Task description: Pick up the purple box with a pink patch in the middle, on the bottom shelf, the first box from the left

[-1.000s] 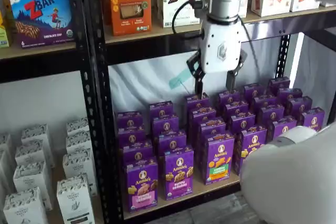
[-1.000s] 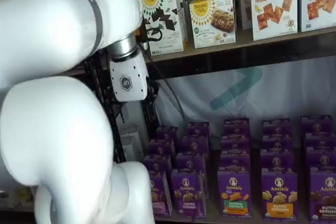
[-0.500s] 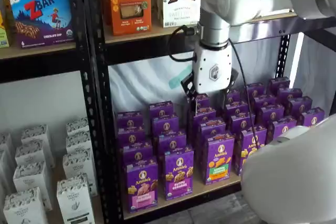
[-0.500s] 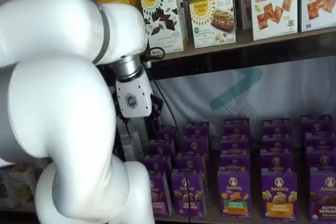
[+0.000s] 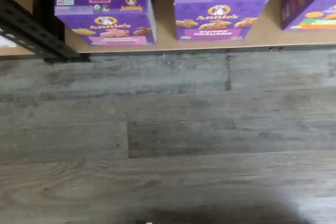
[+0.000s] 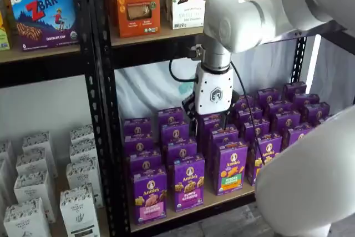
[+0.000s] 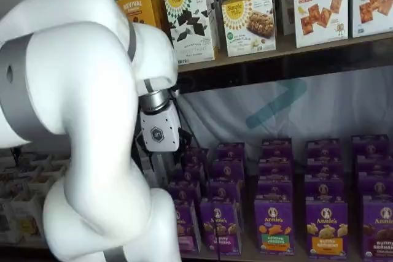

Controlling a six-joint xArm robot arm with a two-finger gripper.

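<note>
The purple box (image 6: 148, 195) with the pink panel stands upright at the front left corner of the bottom shelf (image 6: 191, 210). The wrist view shows the purple box (image 5: 105, 18) from above, on the tan board (image 5: 164, 32) beside the black upright. In a shelf view the arm partly covers the purple box (image 7: 187, 230). My gripper (image 6: 209, 127) hangs fingers-down over the middle rows of purple cartons, up and to the right of the box. It is open, with a gap between its black fingers and nothing in them. Its white body (image 7: 158, 134) also shows.
Rows of similar purple cartons fill the shelf, including one with a purple panel (image 6: 188, 184) and one with a green-orange panel (image 6: 230, 169). A black perforated upright (image 6: 105, 137) borders the box on the left. White cartons (image 6: 33, 192) fill the neighbouring bay. Wood floor (image 5: 168, 129) lies in front.
The gripper has moved left and down, from in front of the back rows towards the middle rows. Its fingers have stayed apart.
</note>
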